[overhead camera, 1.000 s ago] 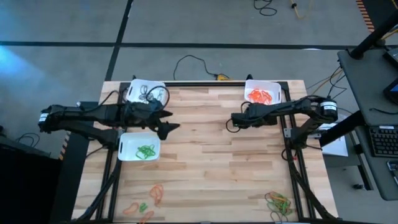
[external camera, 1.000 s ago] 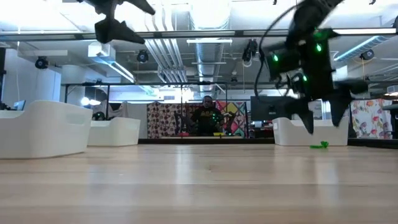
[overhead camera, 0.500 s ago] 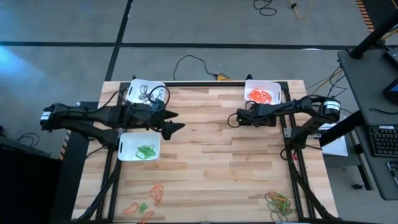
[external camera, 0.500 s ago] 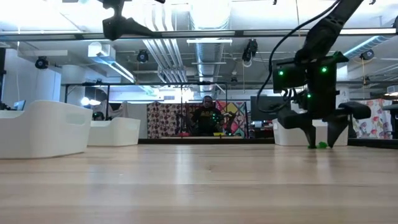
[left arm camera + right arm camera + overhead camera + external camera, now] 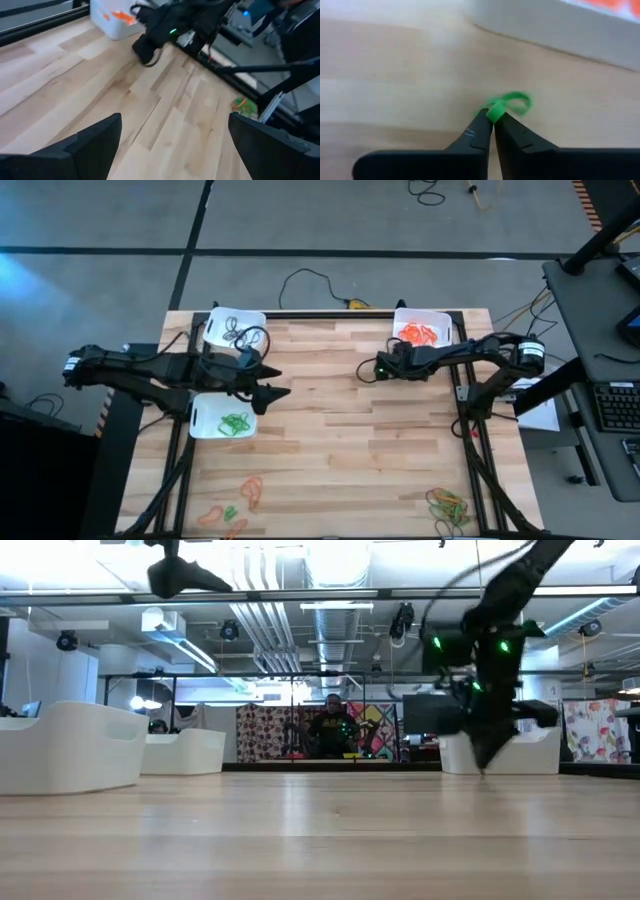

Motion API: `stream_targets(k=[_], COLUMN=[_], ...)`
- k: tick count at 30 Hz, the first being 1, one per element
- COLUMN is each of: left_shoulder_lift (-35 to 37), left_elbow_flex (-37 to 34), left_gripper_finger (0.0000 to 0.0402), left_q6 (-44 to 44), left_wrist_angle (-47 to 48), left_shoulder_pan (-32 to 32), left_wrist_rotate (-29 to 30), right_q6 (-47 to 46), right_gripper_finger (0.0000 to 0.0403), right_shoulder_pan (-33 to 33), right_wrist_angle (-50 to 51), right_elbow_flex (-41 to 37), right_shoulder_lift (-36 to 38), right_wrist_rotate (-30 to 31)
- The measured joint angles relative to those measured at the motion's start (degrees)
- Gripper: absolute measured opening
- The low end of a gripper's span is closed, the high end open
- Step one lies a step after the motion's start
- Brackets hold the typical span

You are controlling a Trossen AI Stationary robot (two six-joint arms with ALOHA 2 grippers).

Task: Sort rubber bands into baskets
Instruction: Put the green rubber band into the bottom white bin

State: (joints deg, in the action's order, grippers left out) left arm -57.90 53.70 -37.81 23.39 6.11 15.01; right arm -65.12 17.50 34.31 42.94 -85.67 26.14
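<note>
Left tool (image 5: 283, 391): spread wide, holding nothing, poised above the desk (image 5: 340, 440) just beside the green basket (image 5: 224, 418).

Dark-band basket (image 5: 232, 328): at the far left corner, a tangle of dark loops inside.

Green basket: nearest the left arm, several green bands inside.

Loose orange and green bands (image 5: 238, 502): near front left edge, well apart from both tools.

Right tool (image 5: 492, 120): clenched on 1 green rubber band (image 5: 512, 104), tips down at the desk, loop bulging just beyond the tips.

Orange basket (image 5: 421, 330): just beside the right tool, orange bands inside. Wrong home for green; proper basket lies well away across the desk, toward the left arm. Likely a long carry or a handover.

Mixed pile (image 5: 449, 505): front right corner.
</note>
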Motion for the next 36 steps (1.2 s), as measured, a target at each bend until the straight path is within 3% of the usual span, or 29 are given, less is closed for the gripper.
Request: stream_targets(k=[5, 10, 15, 20, 29, 36], left_shoulder_lift=[5.7, 10.0, 8.8, 3.5, -5.0, -13.4], left_elbow_flex=[1.0, 0.4, -1.7, -5.5, -13.6, -13.5], left_gripper_finger=[0.0349, 0.0349, 0.0349, 0.0349, 0.0349, 0.0347], left_q6=[0.8, 4.2, 8.0, 8.8, 6.7, 7.9], left_wrist_angle=[7.2, 9.0, 9.0, 5.5, -5.2, -8.6], left_shoulder_pan=[0.2, 0.2, 1.9, 4.7, 7.5, 7.7], left_wrist_rotate=[0.0, -4.1, -5.1, -5.1, -2.3, 0.8], right_q6=[7.6, 24.9, 40.2, 51.9, 56.4, 61.4], right_gripper_finger=[0.0012, 0.0012, 0.0012, 0.0012, 0.0028, 0.0124], right_shoulder_pan=[-8.5, -16.6, -21.1, -22.7, -23.2, -23.5], right_wrist_angle=[-6.9, -25.6, -37.8, -47.1, -43.6, -26.4], right_elbow_flex=[5.1, 6.4, 6.3, 7.1, 18.4, 27.6], right_shoulder_lift=[0.1, -0.6, -4.6, -11.9, -24.4, -25.0], right_wrist_rotate=[-0.7, -4.2, -10.7, -21.2, -23.1, -23.3])
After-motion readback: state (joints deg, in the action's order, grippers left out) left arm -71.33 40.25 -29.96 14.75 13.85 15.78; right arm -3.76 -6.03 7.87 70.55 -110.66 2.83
